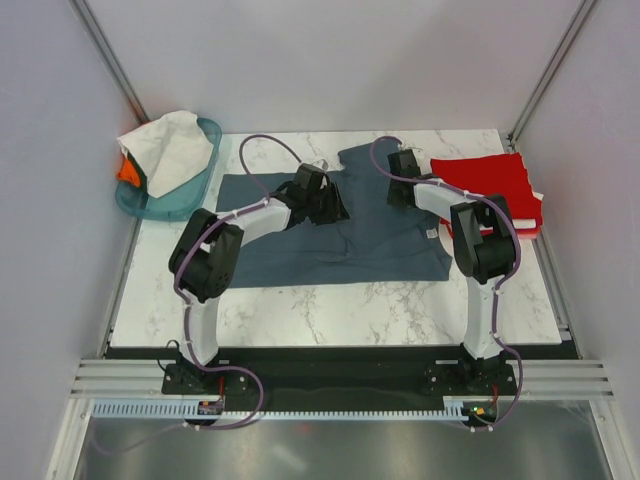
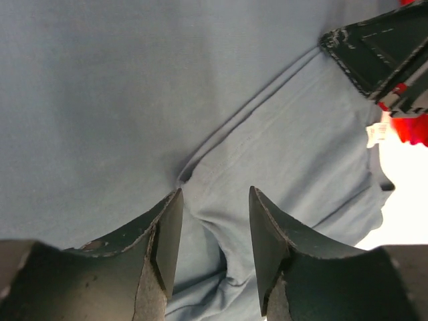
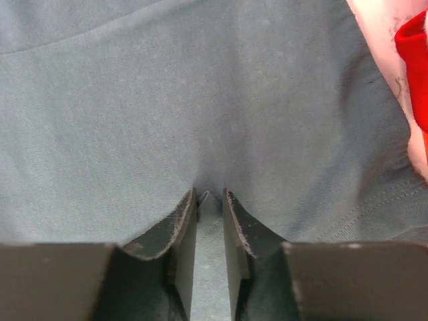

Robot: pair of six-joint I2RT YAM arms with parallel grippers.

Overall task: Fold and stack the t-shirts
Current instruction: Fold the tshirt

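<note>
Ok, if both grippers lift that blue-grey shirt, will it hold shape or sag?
Probably floppy: the blue-grey t-shirt puckers into a small fold at the right gripper. Likely light: thin cloth, soft creases by the left gripper. The middle would probably sag.

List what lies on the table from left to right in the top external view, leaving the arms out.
The teal basket heaped with a white t-shirt → blue-grey t-shirt spread out mid-table → folded red t-shirt at the right edge.

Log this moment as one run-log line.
left fingers: open over blue-grey t-shirt | right fingers: shut on it | red t-shirt: folded, right side
</note>
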